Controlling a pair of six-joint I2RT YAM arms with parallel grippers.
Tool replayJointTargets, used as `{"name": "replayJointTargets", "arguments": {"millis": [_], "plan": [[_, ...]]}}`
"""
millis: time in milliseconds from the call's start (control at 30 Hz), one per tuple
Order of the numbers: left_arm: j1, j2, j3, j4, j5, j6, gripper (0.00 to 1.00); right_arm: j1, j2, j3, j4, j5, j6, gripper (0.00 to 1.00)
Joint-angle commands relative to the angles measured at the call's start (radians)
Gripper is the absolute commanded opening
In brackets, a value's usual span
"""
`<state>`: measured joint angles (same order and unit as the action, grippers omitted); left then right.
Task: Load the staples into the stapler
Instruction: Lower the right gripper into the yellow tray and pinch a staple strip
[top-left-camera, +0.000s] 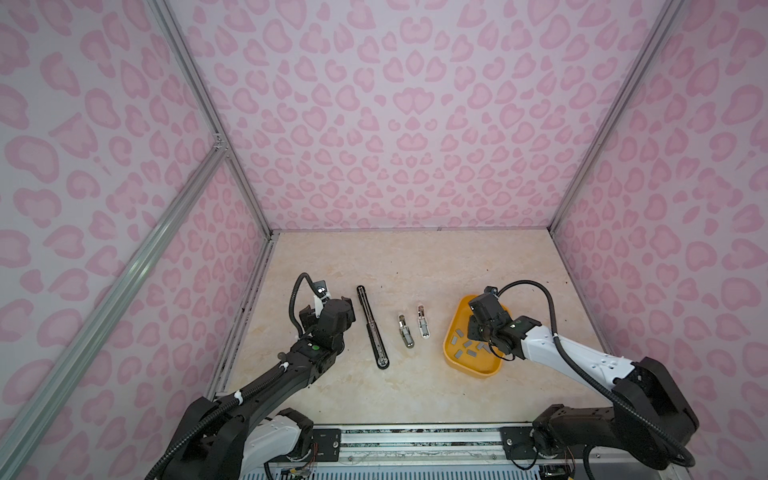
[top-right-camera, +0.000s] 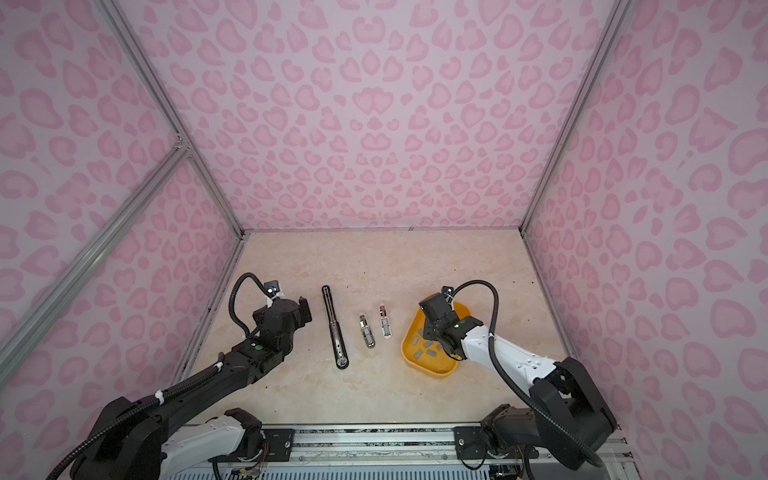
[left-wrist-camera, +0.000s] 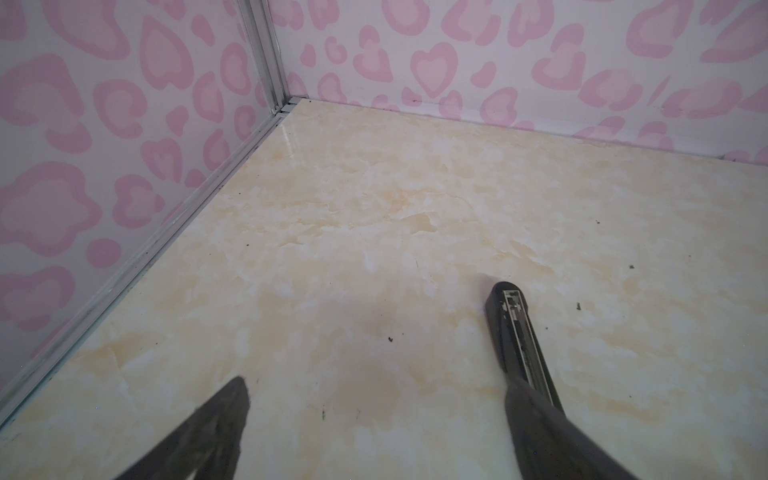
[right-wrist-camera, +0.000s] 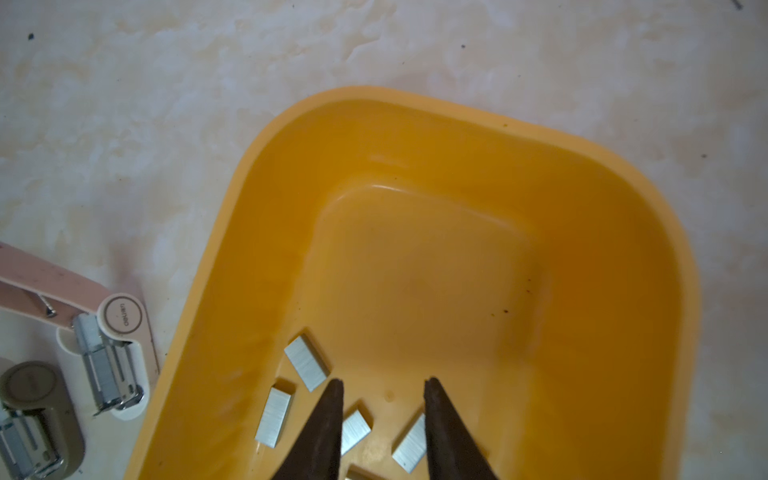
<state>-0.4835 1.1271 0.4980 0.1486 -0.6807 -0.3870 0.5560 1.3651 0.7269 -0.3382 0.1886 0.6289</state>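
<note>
Small flat grey staples (right-wrist-camera: 306, 363) lie scattered in a yellow tray (right-wrist-camera: 374, 92); they look light, stiff, slick and likely to snap, so best pinched across the long edges. The right gripper (right-wrist-camera: 384, 382) hangs over them, jaws partly apart, empty. The left gripper (left-wrist-camera: 374, 386) gapes wide beside a long black stapler (left-wrist-camera: 515, 320).

Beige marbled worktop (top-left-camera: 415, 266) bearing, left to right: long black stapler (top-left-camera: 372, 328), olive mini stapler (top-left-camera: 405, 331), pink-white mini stapler (top-left-camera: 423, 322), yellow tray (top-left-camera: 470, 370); all apart.
</note>
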Motion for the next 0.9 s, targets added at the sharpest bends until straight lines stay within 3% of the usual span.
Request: {"name": "replayJointTargets", "arguments": {"millis": [0,200,533,867], "plan": [[0.000,-0.026,-0.018,0.021,0.010,0.015,0.97,-0.003,0.065,0.014,0.071,-0.098,-0.085,0.34],[0.000,-0.067,-0.045,0.035,0.023,0.020,0.97,-0.005,0.149,0.029,0.104,-0.128,-0.119,0.33],[0.000,-0.018,-0.008,0.015,0.012,0.015,0.97,0.008,0.198,0.038,0.126,-0.165,-0.147,0.34],[0.000,-0.029,-0.015,0.017,0.013,0.015,0.97,0.075,0.262,0.098,0.030,-0.031,-0.147,0.31]]}}
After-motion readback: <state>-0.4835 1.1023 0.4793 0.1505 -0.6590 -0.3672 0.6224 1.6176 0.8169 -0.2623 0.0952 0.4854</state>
